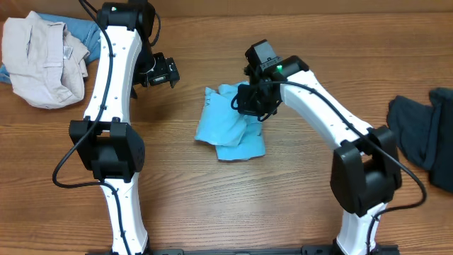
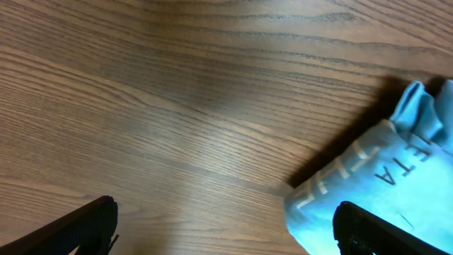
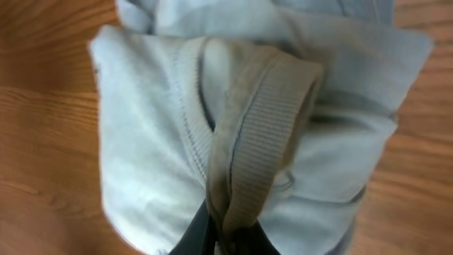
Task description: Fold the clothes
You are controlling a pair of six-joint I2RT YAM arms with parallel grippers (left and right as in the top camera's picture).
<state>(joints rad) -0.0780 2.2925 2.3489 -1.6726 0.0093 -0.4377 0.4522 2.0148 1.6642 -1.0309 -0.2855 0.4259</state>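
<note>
Now the T-shirt lies bunched, its long axis slanting far-left to near-right. The right tool is clamped on its ribbed collar; the left tool gapes wide, empty.

The right claw pinches the ribbed collar of the pale blue T-shirt, which lies bunched over the wooden counter.

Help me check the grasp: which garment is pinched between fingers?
The sky-blue T-shirt in the middle, its ribbed collar pinched by the right fingers; the beige heap and the dark heap lie untouched.
</note>
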